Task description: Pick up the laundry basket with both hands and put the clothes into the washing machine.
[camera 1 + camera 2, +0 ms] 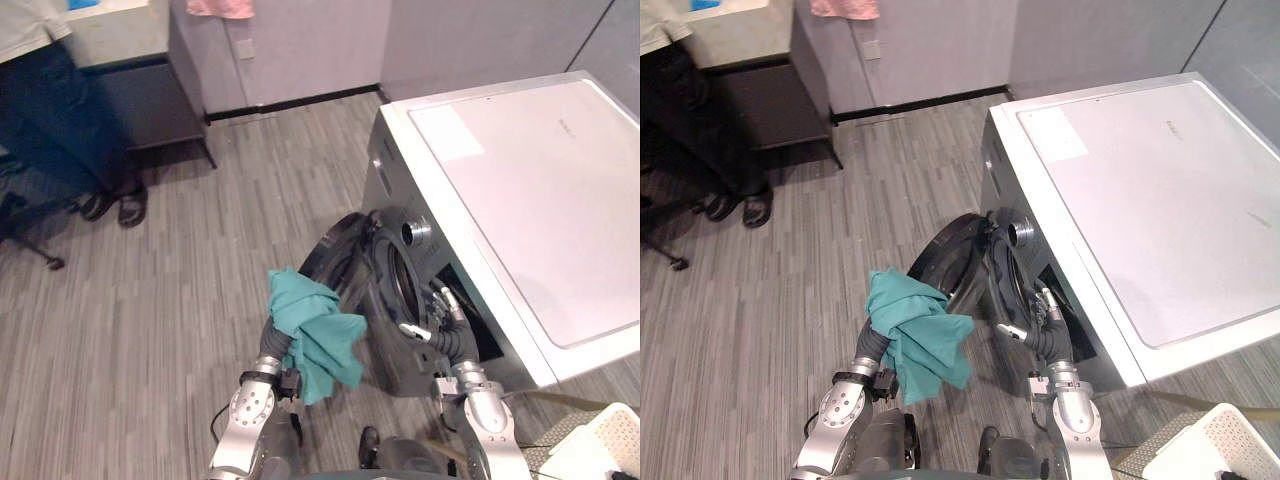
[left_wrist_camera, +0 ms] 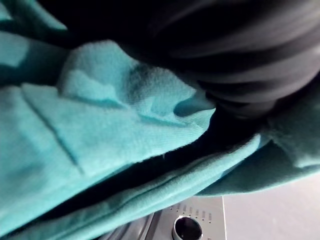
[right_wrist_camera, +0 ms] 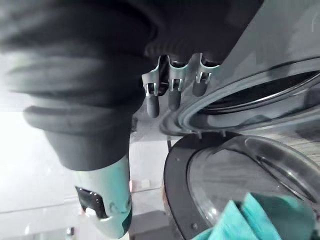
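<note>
While the washer door [image 1: 335,250] hangs open just behind the teal garment [image 1: 315,335], the drum mouth [image 1: 402,285] is unblocked. White laundry basket [image 1: 612,440] is on the floor by the washing machine [image 1: 530,190]. Person [image 1: 60,110] stands well apart. Left hand [image 1: 272,345] is under the garment, grip can't tell. Right hand [image 1: 440,322] is at the drum mouth, fingers loosely extended, empty.

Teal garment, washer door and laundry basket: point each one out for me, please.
teal garment [image 1: 318,338], left eye view, middle of the hanging bunch.
washer door [image 1: 936,255], right eye view, dark outer ring of the open door.
laundry basket [image 1: 1230,437], right eye view, white lattice wall.
</note>
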